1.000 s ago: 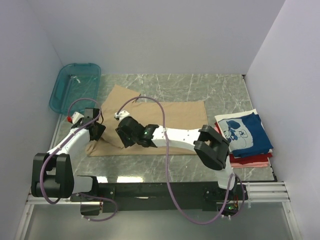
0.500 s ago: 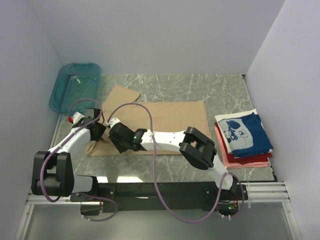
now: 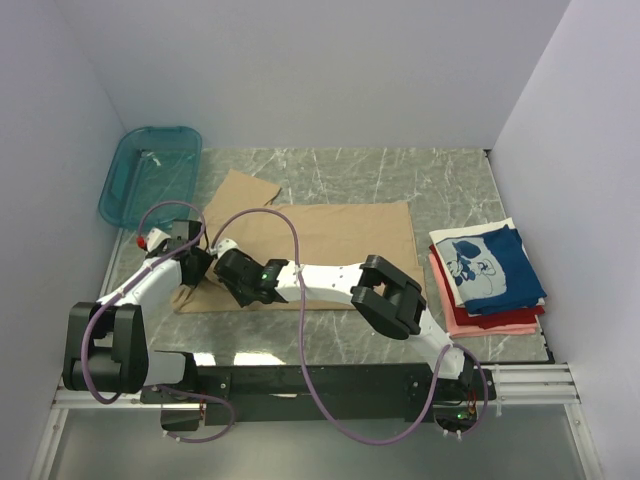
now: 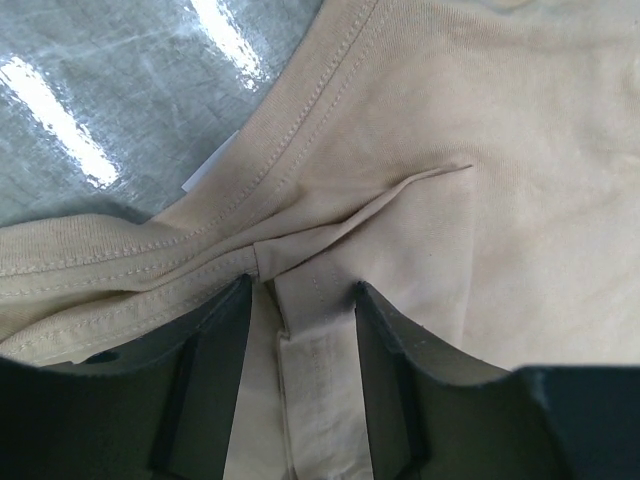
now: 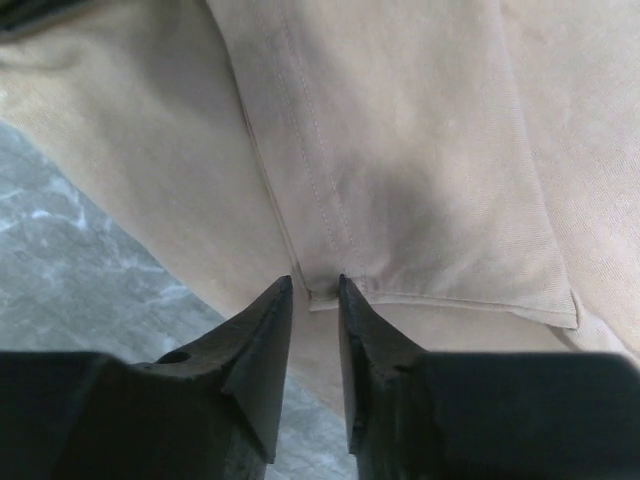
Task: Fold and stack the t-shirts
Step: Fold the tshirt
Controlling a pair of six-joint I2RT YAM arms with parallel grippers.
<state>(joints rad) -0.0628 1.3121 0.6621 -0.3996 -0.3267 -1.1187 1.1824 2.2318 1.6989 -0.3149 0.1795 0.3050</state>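
A tan t-shirt lies spread flat on the marble table, with one sleeve pointing to the far left. My left gripper sits at the shirt's left edge. In the left wrist view this gripper is open, and a folded strip of tan cloth lies loose between its fingers. My right gripper is right beside it on the shirt's near-left part. Its jaws stand narrowly apart astride a hem corner that lies flat. Folded t-shirts are stacked at the right, navy with white print over red and pink.
A teal plastic basket sits at the far left corner. White walls close in the table on both sides and at the back. Bare marble shows behind the tan shirt and between it and the stack.
My right arm has slid left and nearer along the tan shirt, and its jaws have narrowed. My left gripper's jaws have opened wider in place.
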